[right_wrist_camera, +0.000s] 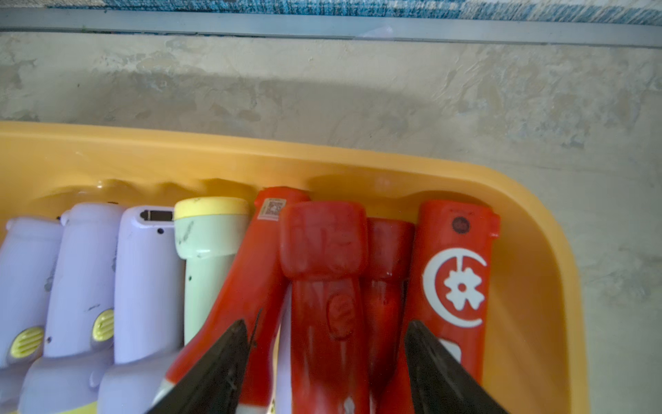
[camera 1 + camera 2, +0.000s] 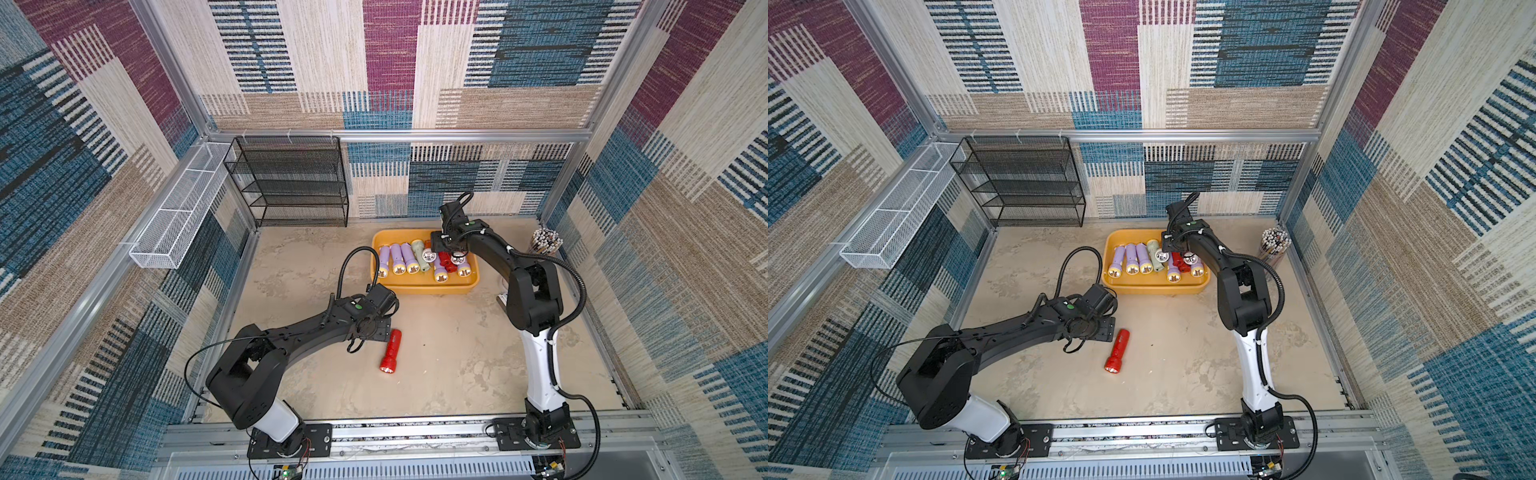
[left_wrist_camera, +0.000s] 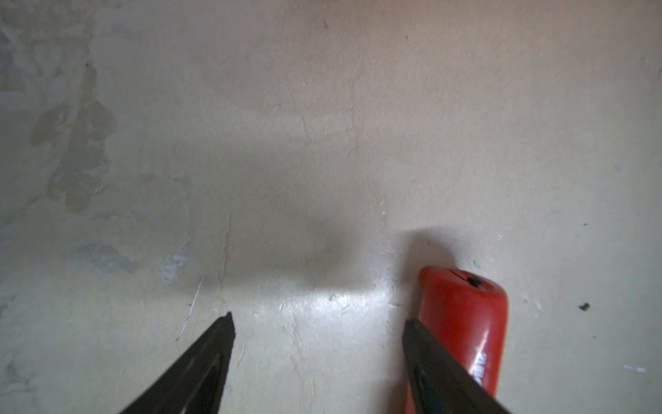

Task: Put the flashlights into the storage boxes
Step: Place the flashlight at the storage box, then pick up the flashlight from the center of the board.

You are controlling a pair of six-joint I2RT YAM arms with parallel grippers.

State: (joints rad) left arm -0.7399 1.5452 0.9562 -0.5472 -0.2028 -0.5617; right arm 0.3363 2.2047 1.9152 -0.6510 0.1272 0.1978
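Note:
The yellow-orange storage box [image 2: 424,287] [image 2: 1158,288] stands at the back of the table. Several flashlights lie in it side by side: lilac ones [image 2: 397,257], a pale green one [image 1: 207,258] and red ones. My right gripper [image 1: 326,323] hangs open over the box's right end. Its jaws stand on either side of two red flashlights [image 1: 322,286] that lie side by side, with each jaw tip over a neighbouring red one. Another red flashlight [image 2: 390,351] [image 2: 1117,351] lies on the table. My left gripper [image 3: 318,319] is open over bare table, and that flashlight's tail end [image 3: 465,315] lies just outside one finger.
A black mesh shelf rack [image 2: 291,183] stands at the back left. A long white wire basket [image 2: 178,216] hangs on the left wall. A clear cup of pencils [image 2: 545,241] sits in the back right corner, close behind my right arm.

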